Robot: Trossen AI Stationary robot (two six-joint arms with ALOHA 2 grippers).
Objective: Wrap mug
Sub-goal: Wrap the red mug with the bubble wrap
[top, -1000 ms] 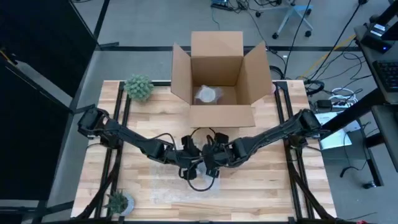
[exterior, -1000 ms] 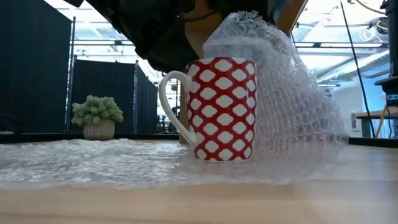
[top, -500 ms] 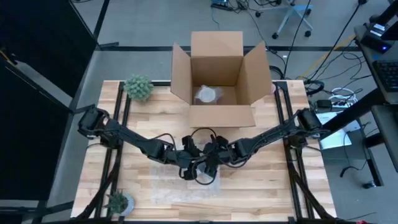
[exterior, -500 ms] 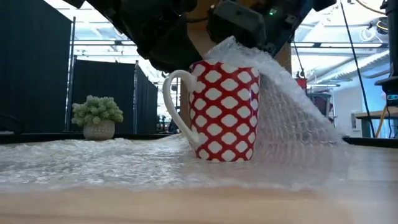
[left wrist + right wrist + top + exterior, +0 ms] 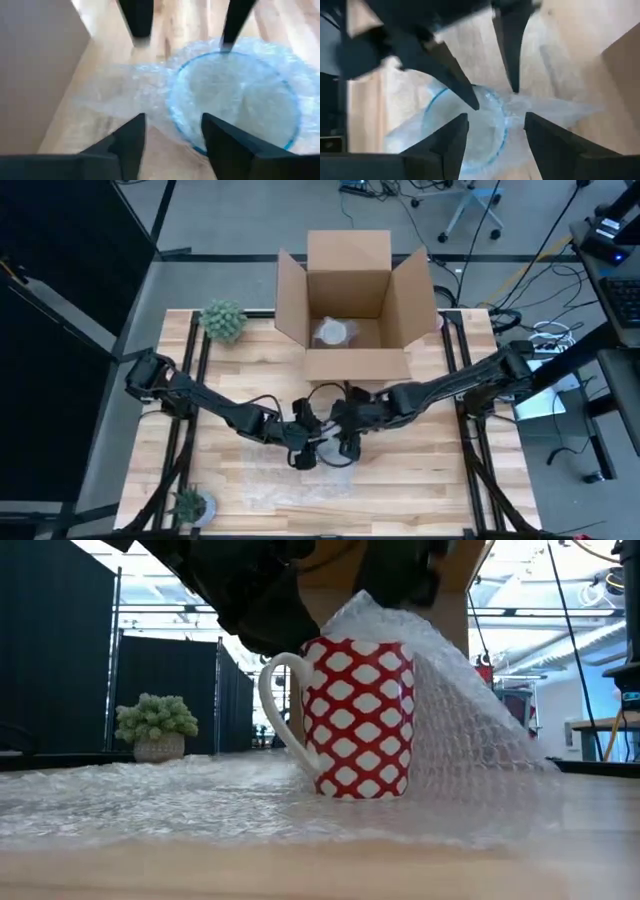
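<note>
A red mug with white diamonds (image 5: 360,715) stands upright on a sheet of bubble wrap (image 5: 150,800) at the table's middle, its handle (image 5: 275,710) free. One part of the wrap (image 5: 470,720) is drawn up from the table and lies over the mug's top. In the wrist views the blue rim (image 5: 235,100) shows through it. My left gripper (image 5: 172,137) and my right gripper (image 5: 495,142) both hang open just above the mug, facing each other (image 5: 330,442). My left gripper points down at the wrap on the mug's rim (image 5: 492,107); whether its fingertips touch the wrap I cannot tell. My right gripper points down over the wrap beside the rim (image 5: 225,50); I cannot tell if it touches it.
An open cardboard box (image 5: 350,300) with a wrapped item inside stands at the table's far edge. A potted plant (image 5: 223,320) is at the far left and a smaller one (image 5: 188,503) at the near left corner.
The raised part of the bubble wrap, held high above the mug a second ago, has come down and folded over the mug's top, where it now lies. The rest of the sheet has stayed flat on the table.
</note>
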